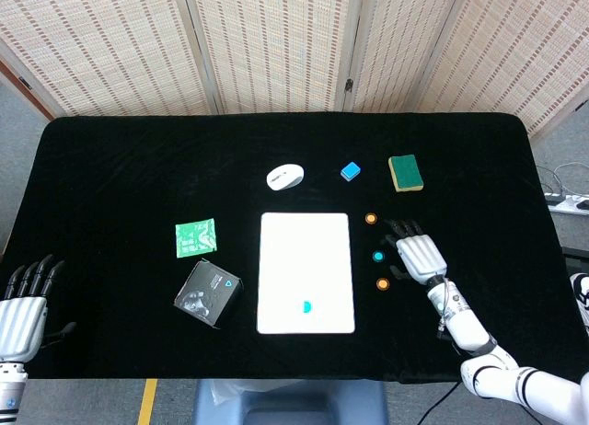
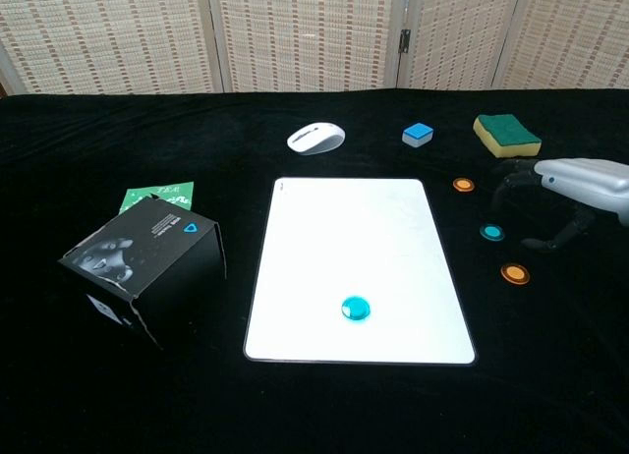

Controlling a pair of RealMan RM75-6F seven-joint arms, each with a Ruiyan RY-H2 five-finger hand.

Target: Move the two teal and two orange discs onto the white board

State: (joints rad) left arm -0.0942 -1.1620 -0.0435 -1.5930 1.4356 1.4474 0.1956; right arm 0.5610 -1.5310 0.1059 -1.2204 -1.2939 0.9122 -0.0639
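Right hand (image 2: 575,189) hovers empty, fingers (image 2: 519,177) spread, a teal disc (image 2: 491,232) just beside its fingertips. Only the head view shows the left hand (image 1: 23,305), open.

Glossy board (image 2: 359,238) — matt cloth (image 2: 118,375) (black).

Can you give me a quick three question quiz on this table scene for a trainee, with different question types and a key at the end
1. True or false: one teal disc already lies on the white board.
2. Multiple choice: how many orange discs lie on the black cloth beside the board? A one, B two, C three.
3. Fill in: the right hand hovers next to the second teal disc and holds ____.

Key
1. True.
2. B: the far orange disc and the near orange disc.
3. Nothing; its fingers are apart.
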